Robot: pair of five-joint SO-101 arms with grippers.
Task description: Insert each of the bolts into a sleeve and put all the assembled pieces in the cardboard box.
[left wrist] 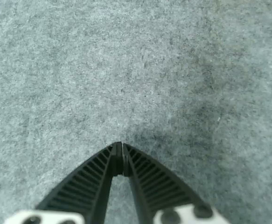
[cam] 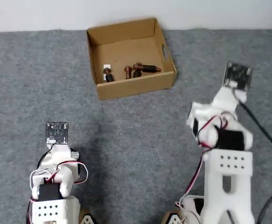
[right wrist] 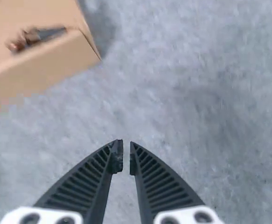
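The cardboard box [cam: 136, 86] stands at the back of the grey carpet. On its floor, near the front wall, lie four bolt-and-sleeve pieces: two touching on the right, one [cam: 128, 71] in the middle and one [cam: 108, 73] on the left. My left gripper [left wrist: 122, 161] is shut over bare carpet with nothing in it, and its arm [cam: 56, 158] is at the front left. My right gripper [right wrist: 125, 158] is shut but for a thin slit and holds nothing. It hangs over carpet just off the box's corner [right wrist: 38, 65], where two pieces show inside.
Grey carpet [cam: 136, 149] covers the whole table between the arms and the box. The right arm [cam: 219, 135] stands tall at the front right, with a black cable [cam: 266, 135] trailing along the right edge. A white wall runs behind the box.
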